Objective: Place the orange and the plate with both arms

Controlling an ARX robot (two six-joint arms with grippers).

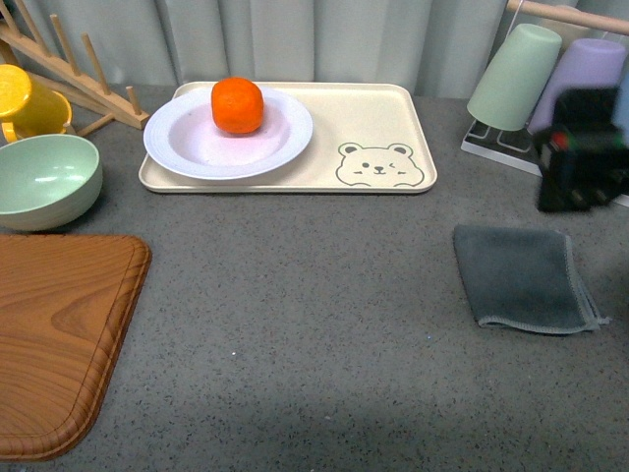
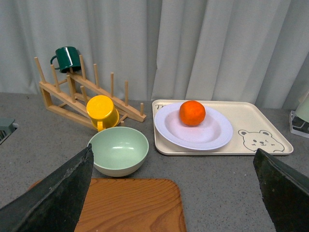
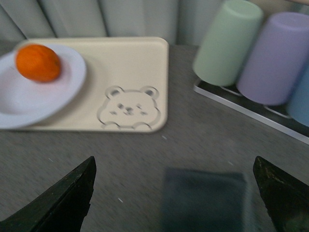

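Observation:
The orange (image 1: 237,104) rests in the white plate (image 1: 187,147), and the plate sits on the left half of the beige bear tray (image 1: 373,128) at the back of the counter. My left gripper (image 2: 176,193) is open and empty, well back from the orange (image 2: 192,112) and plate (image 2: 193,137), above the wooden board. It does not show in the front view. My right gripper (image 3: 174,193) is open and empty over the grey cloth, with the orange (image 3: 37,63) and plate (image 3: 29,101) off to one side. It appears as a blurred black shape (image 1: 580,152) at the right.
A pale green bowl (image 1: 44,179), a yellow cup (image 1: 29,98) and a wooden rack (image 2: 72,92) with a dark green mug (image 2: 67,58) stand at the left. A wooden board (image 1: 59,334) lies front left. A grey cloth (image 1: 526,277) and upturned cups (image 1: 516,74) on a drainer are at the right.

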